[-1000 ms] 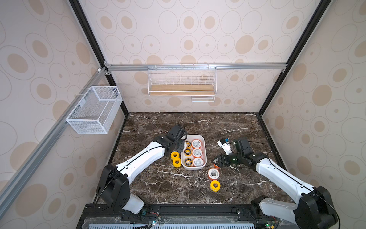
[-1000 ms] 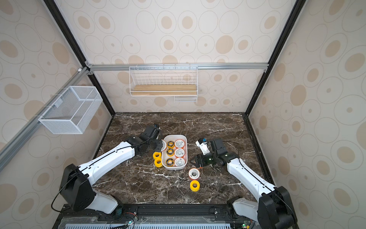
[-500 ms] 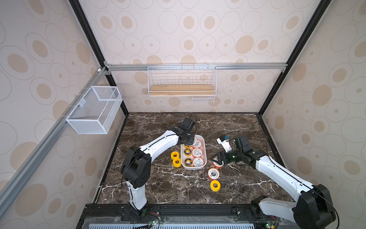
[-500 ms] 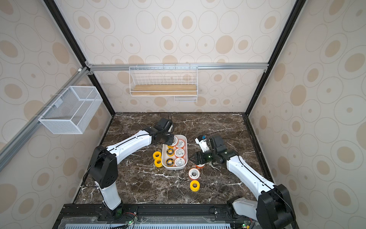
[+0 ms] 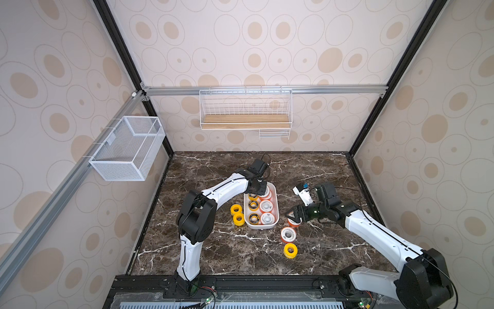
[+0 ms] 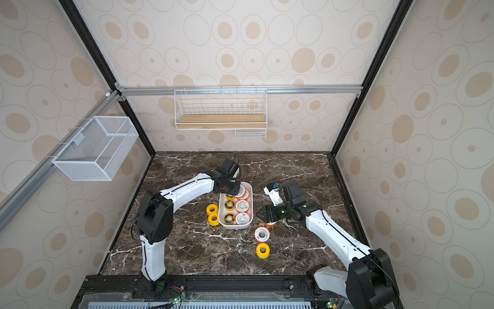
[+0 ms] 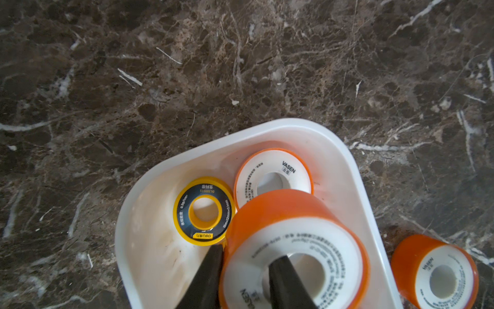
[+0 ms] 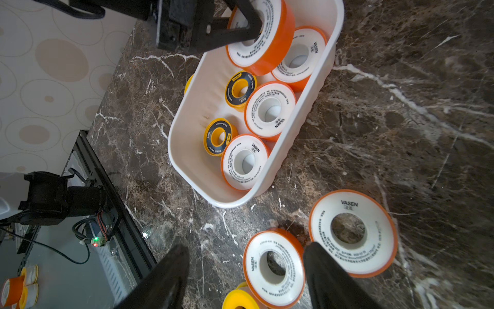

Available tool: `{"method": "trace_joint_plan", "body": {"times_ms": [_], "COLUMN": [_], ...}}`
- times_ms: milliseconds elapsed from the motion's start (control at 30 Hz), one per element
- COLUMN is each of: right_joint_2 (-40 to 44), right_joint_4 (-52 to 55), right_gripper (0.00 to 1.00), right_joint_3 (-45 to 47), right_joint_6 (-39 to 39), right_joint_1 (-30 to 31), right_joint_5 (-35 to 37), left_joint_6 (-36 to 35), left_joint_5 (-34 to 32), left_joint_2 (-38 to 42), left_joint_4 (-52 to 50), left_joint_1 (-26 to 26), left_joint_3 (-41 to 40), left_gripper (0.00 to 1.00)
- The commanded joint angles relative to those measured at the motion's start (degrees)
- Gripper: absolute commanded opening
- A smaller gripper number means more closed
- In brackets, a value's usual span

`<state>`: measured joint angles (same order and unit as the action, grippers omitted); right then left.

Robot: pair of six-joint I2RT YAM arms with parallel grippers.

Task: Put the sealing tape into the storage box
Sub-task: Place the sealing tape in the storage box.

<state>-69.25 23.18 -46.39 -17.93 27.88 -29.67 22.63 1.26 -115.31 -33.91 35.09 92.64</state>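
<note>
Over the storage box, orange-rimmed spool

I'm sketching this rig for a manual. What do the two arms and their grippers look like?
The left arm and right arm have white link shells and black joints. The left gripper and right gripper are black with tapering wedge fingers. Thin black cable loops at the left wrist; a white, blue-tipped module sits on the right.

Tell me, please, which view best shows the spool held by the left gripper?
The left wrist view: the spool fills the foreground, the left gripper pinching its wall above the storage box. The right wrist view crops it; both top views show it tiny, half hidden.
</note>
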Motion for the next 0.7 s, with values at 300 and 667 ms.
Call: {"method": "trace_joint_plan", "body": {"times_ms": [300, 667], "right_joint_2": [0.35, -0.2], "right_joint_4": [1.33, 0.91], "right_gripper": [0.74, 0.74], "right_joint_3": [-0.76, -0.37], "right_joint_6": [0.85, 0.71], "right_joint_1": [-0.26, -0.27], "right_joint_5": [0.14, 0.5], "left_joint_6": [-1.18, -2.16], "left_joint_5": [-0.28, -0.75], "left_joint_2": [-6.24, -10.8], "left_joint_4": [-1.29, -4.67], "left_joint_1": [-0.21, -0.26], "left_joint_3": [6.92, 11.55], "left_gripper": [0.33, 0.34]}}
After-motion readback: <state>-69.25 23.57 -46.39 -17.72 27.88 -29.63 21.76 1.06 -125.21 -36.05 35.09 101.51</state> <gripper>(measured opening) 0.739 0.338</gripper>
